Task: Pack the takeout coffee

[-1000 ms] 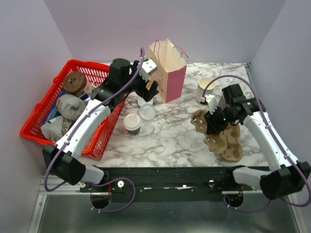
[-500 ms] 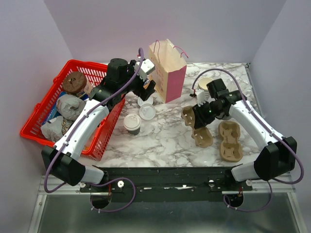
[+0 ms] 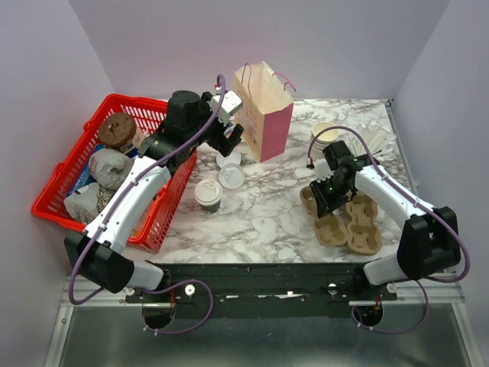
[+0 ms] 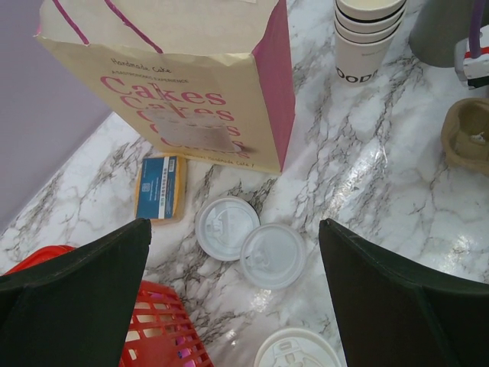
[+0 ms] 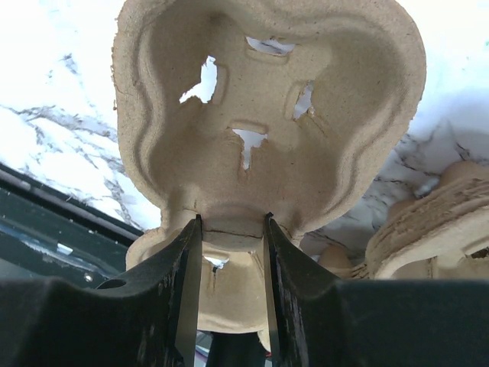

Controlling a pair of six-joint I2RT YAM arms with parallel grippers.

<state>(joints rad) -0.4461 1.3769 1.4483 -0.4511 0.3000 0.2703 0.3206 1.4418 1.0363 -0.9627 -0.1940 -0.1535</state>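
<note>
The takeout coffee, a lidded cream cup with a dark lower band, stands on the marble beside the red basket; its white lid shows at the bottom of the left wrist view. My left gripper is open and empty, held above two loose white lids in front of the paper bag. My right gripper is shut on the middle ridge of a brown cardboard cup carrier, which is low on the table at the right.
A second carrier lies just right of the held one. A stack of cream cups and a grey cup of white sticks stand at the back right. The red basket holds wrapped food. A blue card lies by the bag.
My right gripper has carried the cup carrier from a raised position down to the table beside the second carrier. The left arm has hardly moved.
</note>
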